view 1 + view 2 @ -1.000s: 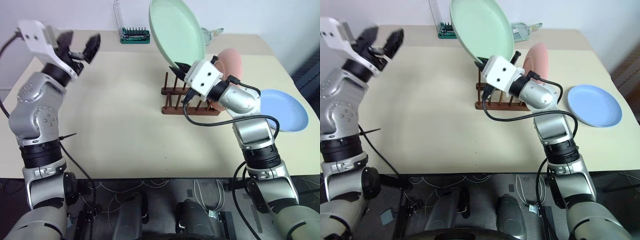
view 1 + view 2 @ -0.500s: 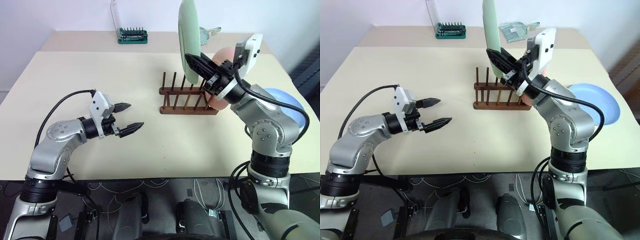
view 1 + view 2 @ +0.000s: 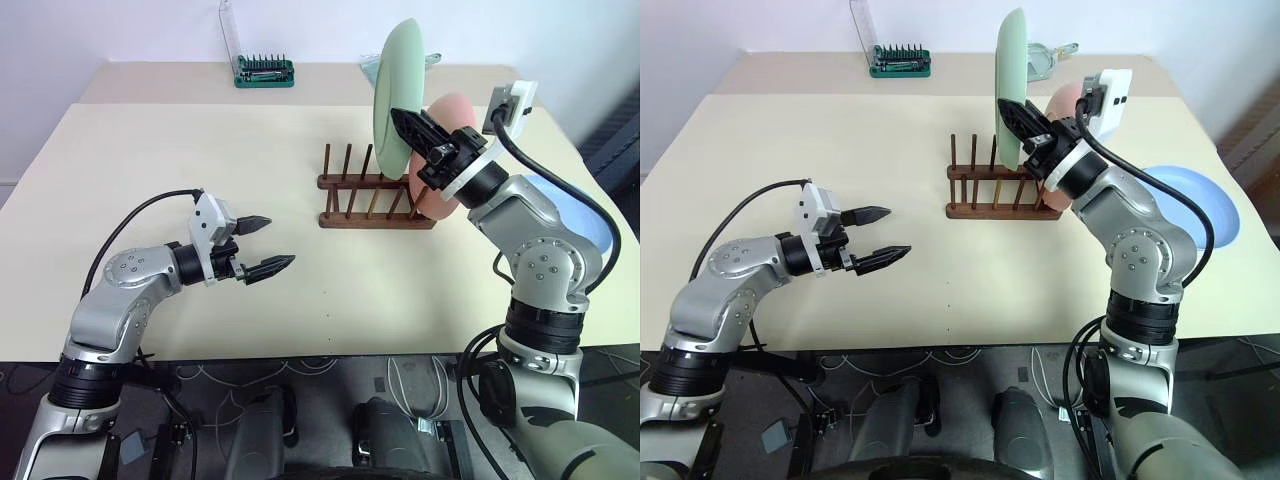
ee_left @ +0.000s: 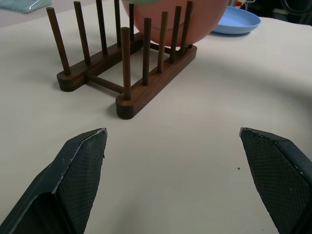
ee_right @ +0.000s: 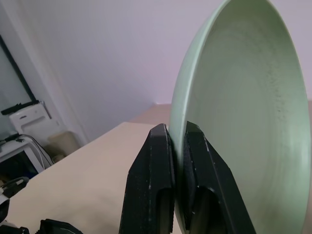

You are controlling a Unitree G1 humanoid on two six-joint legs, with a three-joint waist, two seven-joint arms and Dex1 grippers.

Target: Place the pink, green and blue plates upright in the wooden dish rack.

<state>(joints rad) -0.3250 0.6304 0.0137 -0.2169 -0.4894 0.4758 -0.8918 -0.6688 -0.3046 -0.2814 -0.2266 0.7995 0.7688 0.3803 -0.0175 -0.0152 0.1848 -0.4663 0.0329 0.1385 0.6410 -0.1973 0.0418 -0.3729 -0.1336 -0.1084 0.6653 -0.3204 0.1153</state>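
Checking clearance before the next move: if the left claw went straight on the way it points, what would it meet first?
Probably the wooden dish rack, at its near rail end. The open left claw faces it across bare table; the pink plate stands further back.

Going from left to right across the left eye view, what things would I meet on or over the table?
Left hand, open, over the table → wooden dish rack → green plate, held on edge by the right hand above the rack → blue plate, lying flat at the far right.
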